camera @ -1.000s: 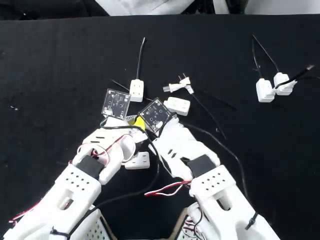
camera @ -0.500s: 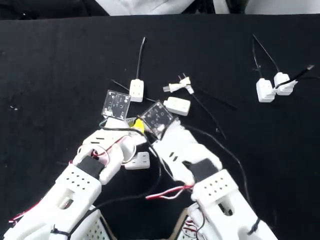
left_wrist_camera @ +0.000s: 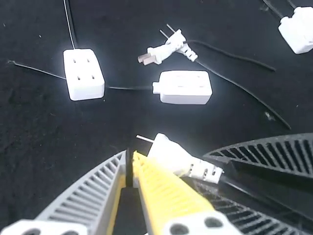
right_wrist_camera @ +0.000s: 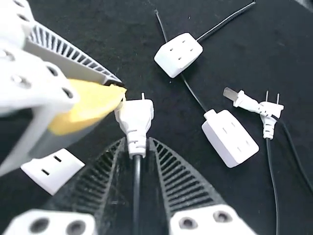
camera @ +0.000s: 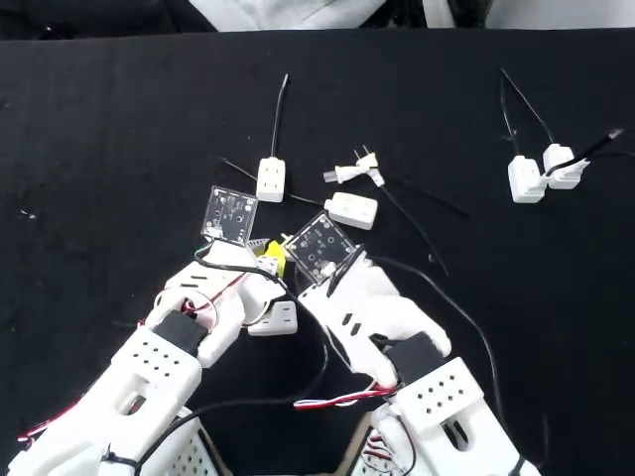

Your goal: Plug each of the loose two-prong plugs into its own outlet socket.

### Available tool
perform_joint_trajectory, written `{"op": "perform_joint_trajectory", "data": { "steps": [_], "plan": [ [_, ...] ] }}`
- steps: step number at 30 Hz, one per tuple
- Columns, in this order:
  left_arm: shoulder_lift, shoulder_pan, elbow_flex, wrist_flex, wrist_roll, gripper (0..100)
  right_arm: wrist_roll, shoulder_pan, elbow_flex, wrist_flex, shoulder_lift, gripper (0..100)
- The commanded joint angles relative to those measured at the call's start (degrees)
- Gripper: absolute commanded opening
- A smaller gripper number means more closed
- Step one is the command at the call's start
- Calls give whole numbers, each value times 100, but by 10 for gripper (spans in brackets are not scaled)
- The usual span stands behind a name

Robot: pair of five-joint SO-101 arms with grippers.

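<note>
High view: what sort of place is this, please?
Probably a robotics test bench: a black table, two white arms side by side, and loose plugs and sockets laid out for practice.

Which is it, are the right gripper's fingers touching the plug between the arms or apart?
Touching. The right wrist view shows the right gripper with its fingers pressed against both sides of the plug at its ribbed neck.
</note>
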State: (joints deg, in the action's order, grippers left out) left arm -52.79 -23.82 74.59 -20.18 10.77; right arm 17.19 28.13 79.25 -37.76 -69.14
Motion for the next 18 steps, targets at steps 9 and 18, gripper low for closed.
{"op": "perform_joint_trajectory", "data": {
  "steps": [9,18],
  "plan": [
    [-44,31,-22,79,-35,30,-26,114,-66,-9,-154,10],
    [-53,716,-497,88,571,30,0,114,-66,-9,-154,10]
  ]
}}
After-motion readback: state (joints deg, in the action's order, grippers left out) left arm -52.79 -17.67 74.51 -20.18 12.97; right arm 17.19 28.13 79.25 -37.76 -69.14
